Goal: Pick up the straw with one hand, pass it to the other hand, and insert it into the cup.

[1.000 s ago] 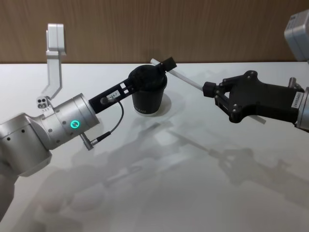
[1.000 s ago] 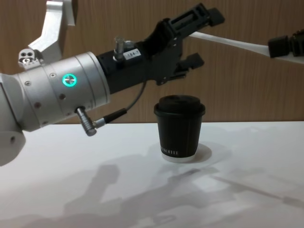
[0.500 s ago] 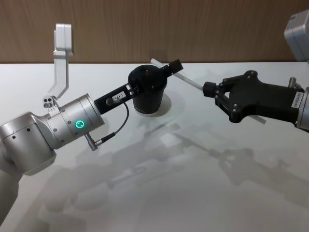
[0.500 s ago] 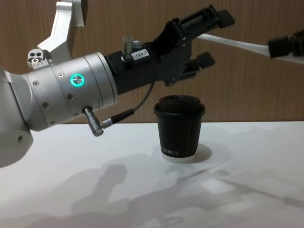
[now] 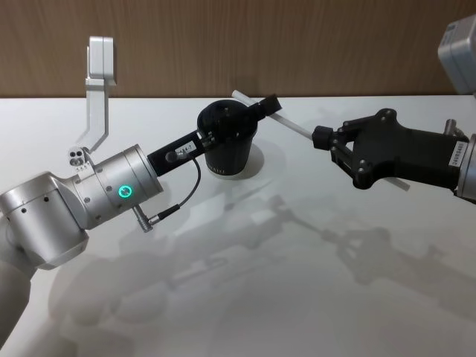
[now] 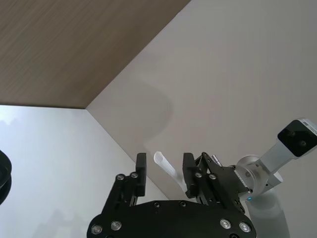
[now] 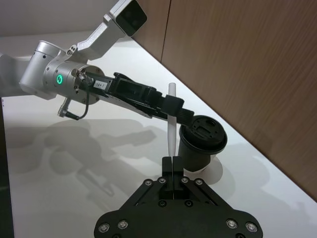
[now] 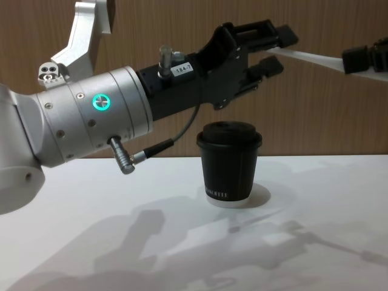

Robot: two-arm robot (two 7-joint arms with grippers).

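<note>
Left claw (image 8: pixel 280 51) has narrowed around straw (image 8: pixel 306 57) free end above cup (image 8: pixel 230 165), not yet clamped. Right claw (image 5: pixel 322 139) keeps gripping. Handover imminent.

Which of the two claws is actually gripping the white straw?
The all-black right gripper: its fingers are shut on the straw. The left gripper, on the silver wrist, has open fingers either side of the straw's free end.
</note>
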